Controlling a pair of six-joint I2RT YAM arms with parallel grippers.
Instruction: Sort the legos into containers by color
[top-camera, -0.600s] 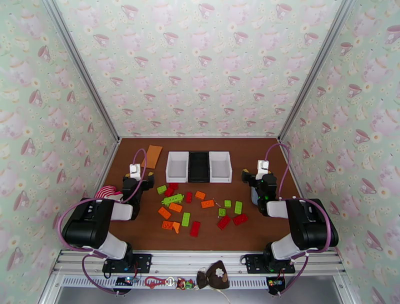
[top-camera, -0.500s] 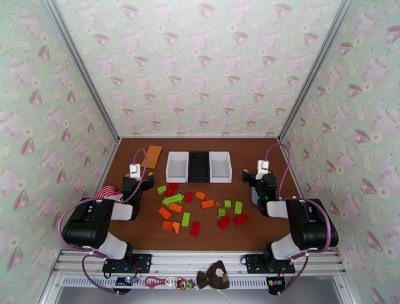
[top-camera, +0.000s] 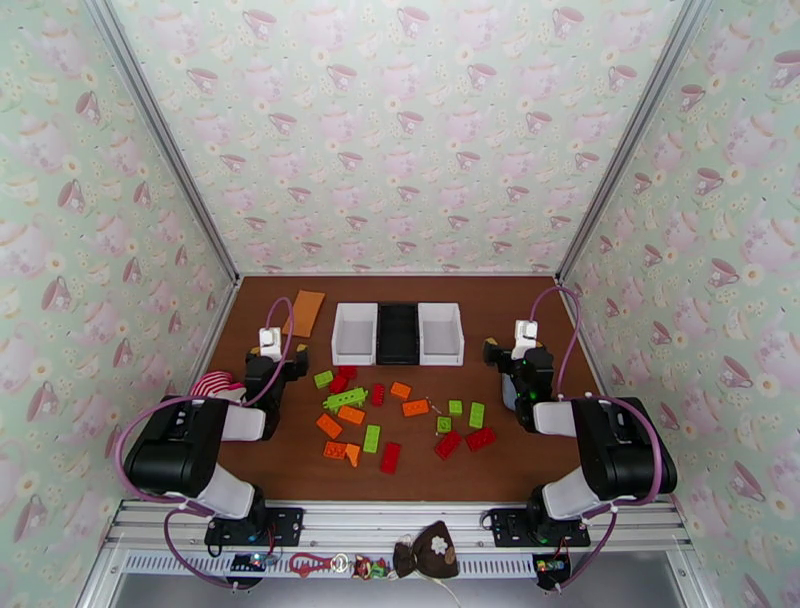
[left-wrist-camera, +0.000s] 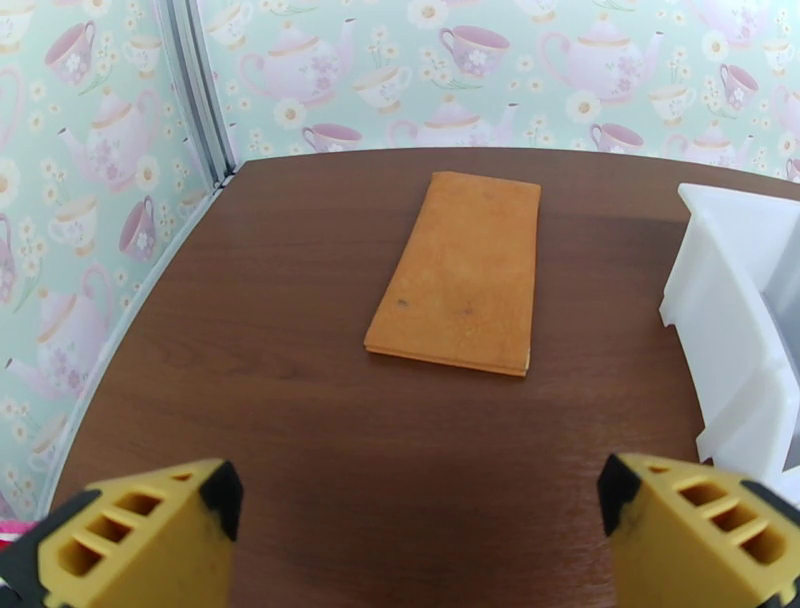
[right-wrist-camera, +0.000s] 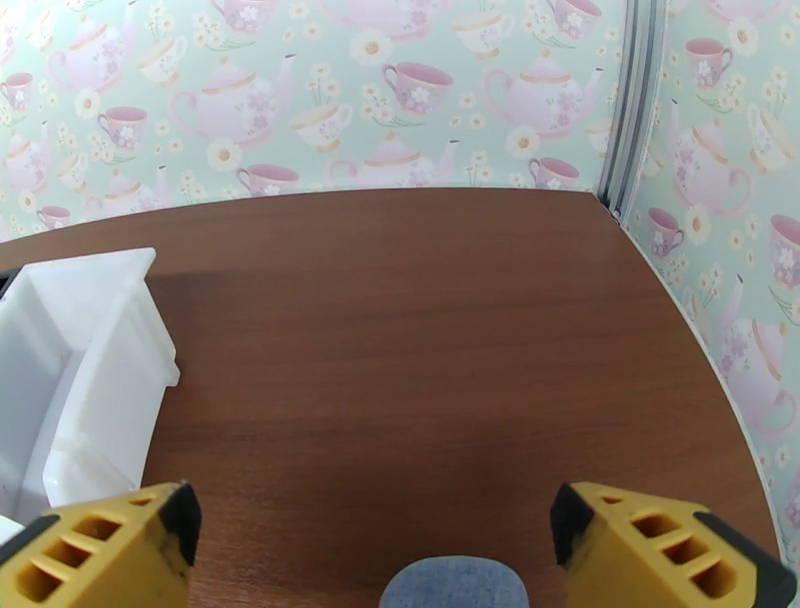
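Overhead view checked against the two earlier ones: no change. Both arms are parked as before at either side of the bench (top-camera: 500, 300); no brick is displaced.

Left jaws released and spread wide; yellow fingertips (left-wrist-camera: 150, 535) in the lower corners of the wrist view, nothing between them. They face the orange card (left-wrist-camera: 460, 270) and the outer wall of the left white bin (left-wrist-camera: 735, 330).

Right jaws likewise released and empty; fingertips (right-wrist-camera: 100, 555) far apart over bare bench, just beside the right white bin (right-wrist-camera: 90, 400). A blue-grey rounded thing (right-wrist-camera: 452, 582) sits at the lower edge; cannot identify it.

Legos (top-camera: 371, 438): all loose on the bench in a mixed red, orange and green scatter between the two arms, near the front of the containers (top-camera: 354, 350). The containers run white, black, white, touching in a row; from overhead they look empty.

Judgement: sorting not begun, and the standstill means no brick is targeted yet. Both jaws point past the scatter toward the far wall; either arm would need to swing inward and down to reach a brick.
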